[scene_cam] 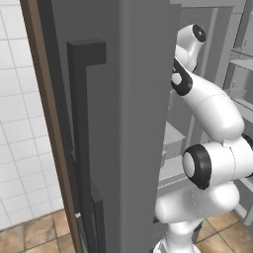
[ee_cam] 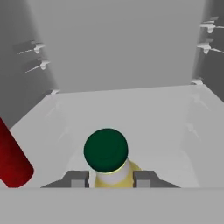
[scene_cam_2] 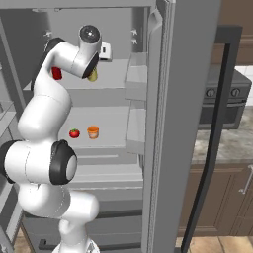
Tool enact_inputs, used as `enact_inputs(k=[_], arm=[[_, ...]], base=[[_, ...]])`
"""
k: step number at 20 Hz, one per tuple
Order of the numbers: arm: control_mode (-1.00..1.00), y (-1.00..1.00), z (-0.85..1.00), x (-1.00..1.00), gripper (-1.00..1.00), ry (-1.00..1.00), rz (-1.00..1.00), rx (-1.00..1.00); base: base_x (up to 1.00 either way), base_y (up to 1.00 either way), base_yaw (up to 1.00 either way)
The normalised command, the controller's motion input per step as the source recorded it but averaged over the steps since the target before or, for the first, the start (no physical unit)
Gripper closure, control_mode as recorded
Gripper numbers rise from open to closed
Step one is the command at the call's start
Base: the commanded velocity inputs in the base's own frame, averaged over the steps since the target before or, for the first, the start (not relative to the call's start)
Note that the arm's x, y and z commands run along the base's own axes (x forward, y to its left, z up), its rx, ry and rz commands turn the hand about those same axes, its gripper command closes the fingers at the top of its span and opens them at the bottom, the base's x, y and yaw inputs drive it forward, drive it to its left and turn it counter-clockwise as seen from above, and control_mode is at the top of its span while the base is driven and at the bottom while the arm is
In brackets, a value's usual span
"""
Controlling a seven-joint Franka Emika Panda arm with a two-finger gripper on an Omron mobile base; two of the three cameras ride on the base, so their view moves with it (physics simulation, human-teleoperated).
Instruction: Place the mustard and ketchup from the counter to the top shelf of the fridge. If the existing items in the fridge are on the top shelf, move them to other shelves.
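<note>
One claw (ee_cam: pixel 107 178) grips one mustard (ee_cam: pixel 106 153), beside one ketchup (ee_cam: pixel 12 162).

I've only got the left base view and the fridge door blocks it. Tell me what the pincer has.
Observer: The pincer is shut on the mustard, the bottle with the green cap.
Operator: Give me its position.
Observer: In the right base view it's inside the fridge, at the top shelf.
Operator: Find the ketchup.
Observer: The ketchup is at that same shelf, left of the mustard in the right base view.
</note>
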Motion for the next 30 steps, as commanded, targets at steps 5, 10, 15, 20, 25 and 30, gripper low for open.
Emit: enact_inputs(k=[5, 10, 15, 20, 25, 30], arm=[[-1.00, 0.00, 0.00, 0.00, -1.00, 0.00, 0.00, 0.00], [-1.00, 0.00, 0.00, -0.04, -1.00, -0.06, 0.00, 0.00], [-1.00, 0.00, 0.12, -0.46, -1.00, -0.24, 0.00, 0.00], [-1.00, -0.02, 0.09, -0.97, -1.00, -0.40, 0.00, 0.00], [-1.00, -0.04, 0.00, -1.00, -1.00, -0.45, 0.00, 0.00], [-1.00, -0.37, 0.03, -1.00, -1.00, -0.24, 0.00, 0.00]], base=[[0.00, 0.00, 0.00], [0.00, 0.00, 0.00], [0.00, 0.00, 0.00], [0.00, 0.00, 0.00], [0.00, 0.00, 0.00], [0.00, 0.00, 0.00]])
